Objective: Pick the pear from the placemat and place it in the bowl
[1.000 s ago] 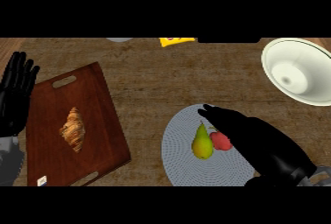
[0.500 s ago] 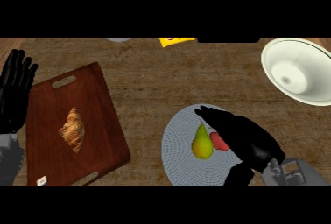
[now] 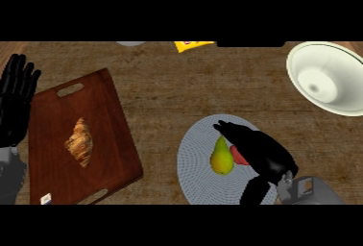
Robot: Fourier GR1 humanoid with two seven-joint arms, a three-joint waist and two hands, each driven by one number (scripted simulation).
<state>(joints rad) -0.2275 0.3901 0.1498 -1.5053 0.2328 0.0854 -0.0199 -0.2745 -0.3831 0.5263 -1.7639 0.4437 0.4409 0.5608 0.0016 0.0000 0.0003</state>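
A yellow-green pear lies stem up on the round grey placemat. My right hand hovers just right of the pear, its fingers stretched toward the mat's far edge and its thumb pointing back toward me. The hand is open and holds nothing. It partly covers a small red thing that lies against the pear's right side. The cream bowl stands at the far right, well away from the mat. At the left edge my left hand rests open, fingers up.
A brown wooden cutting board with a piece of bread on it lies left of the mat. A yellow packet and a grey object sit at the counter's far edge.
My right hand has turned, so the wrist and thumb now show at the lower right. The pear and the left hand have not moved.
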